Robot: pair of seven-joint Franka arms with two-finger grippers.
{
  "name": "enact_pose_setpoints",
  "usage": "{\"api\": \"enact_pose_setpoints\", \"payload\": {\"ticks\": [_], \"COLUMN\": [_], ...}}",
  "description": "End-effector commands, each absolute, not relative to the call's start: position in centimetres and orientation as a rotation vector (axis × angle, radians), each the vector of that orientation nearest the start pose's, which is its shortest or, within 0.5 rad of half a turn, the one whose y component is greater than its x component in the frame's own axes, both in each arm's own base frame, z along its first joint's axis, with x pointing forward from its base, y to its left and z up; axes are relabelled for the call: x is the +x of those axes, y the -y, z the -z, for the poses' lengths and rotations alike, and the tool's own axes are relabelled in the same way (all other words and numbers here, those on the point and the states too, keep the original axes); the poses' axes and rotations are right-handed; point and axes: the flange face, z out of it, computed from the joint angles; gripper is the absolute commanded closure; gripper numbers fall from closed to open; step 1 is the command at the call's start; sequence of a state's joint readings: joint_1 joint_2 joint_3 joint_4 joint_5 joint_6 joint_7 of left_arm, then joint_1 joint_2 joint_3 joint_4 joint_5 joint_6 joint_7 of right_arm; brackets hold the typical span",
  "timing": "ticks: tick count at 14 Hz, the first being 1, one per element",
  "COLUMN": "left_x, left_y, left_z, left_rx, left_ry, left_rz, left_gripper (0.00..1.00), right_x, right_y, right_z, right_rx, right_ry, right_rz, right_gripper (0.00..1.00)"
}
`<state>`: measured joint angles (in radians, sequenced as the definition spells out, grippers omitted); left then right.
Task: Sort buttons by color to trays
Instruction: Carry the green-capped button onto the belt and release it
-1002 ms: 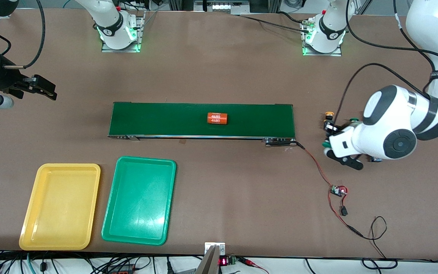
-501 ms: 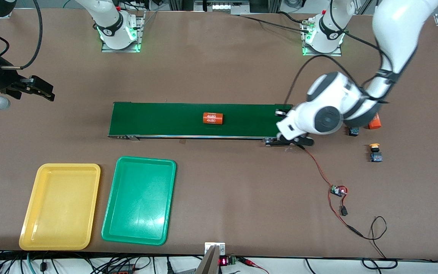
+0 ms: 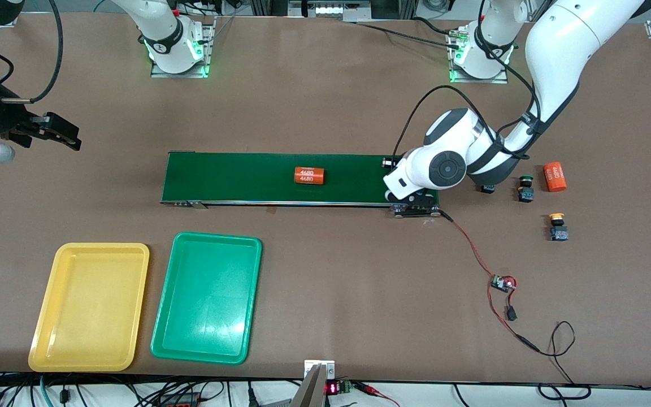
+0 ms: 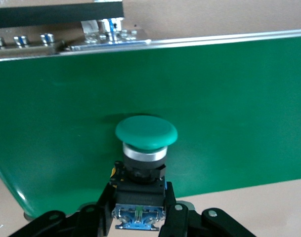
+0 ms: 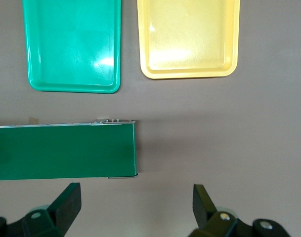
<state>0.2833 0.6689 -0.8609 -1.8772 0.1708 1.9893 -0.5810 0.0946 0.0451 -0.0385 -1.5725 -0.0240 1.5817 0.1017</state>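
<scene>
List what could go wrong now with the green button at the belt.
1. The left gripper holds the green button by its narrow base, with the wide cap on top. Set on the conveyor belt, it may tip.
2. The orange cylinder lies mid-belt and could be grabbed by mistake.
3. The right gripper waits open off the belt's end, so a late grab could let the button run off.
</scene>
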Motion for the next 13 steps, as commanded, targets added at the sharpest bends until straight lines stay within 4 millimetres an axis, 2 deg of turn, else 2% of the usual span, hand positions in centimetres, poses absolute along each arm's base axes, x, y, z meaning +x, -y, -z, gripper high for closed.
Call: {"api": "enact_pose_setpoints", "payload": {"ticks": [1, 3, 5, 7, 9, 13], "left_x": [52.5, 54.0, 56.4, 59.2, 61.2, 63.4], "left_y": [29.1, 28.3, 26.8, 22.4, 16.4, 8.8], "left_z": [-25.0, -27.3, -31.2, -33.8, -34.1, -34.8], "left_rx": [-3.191, -3.175, -3.143, -3.109, -3.047, -3.042], "left_ry": [-0.032, 0.007, 0.013, 0.098, 0.169, -0.013], "left_rz": [-0.716, -0.716, -0.746, -0.755, -0.673, -0.568], "left_gripper": [0.00, 0.00, 0.00, 0.00, 0.00, 0.00], "right_x": [56.5, 56.6, 56.6, 56.6, 56.6, 56.6], "right_y": [-2.9, -2.8, -2.8, -2.6, -2.5, -2.5], "right_z": [-60.4, -60.4, -61.4, -61.7, -61.7, -61.7], "right_rx": [-3.168, -3.170, -3.168, -3.168, -3.170, -3.171], "right_ry": [-0.084, -0.086, -0.085, -0.085, -0.087, -0.087], "right_rz": [-0.038, -0.038, -0.009, -0.001, -0.004, -0.006], "right_gripper": [0.00, 0.00, 0.00, 0.00, 0.00, 0.00]}}
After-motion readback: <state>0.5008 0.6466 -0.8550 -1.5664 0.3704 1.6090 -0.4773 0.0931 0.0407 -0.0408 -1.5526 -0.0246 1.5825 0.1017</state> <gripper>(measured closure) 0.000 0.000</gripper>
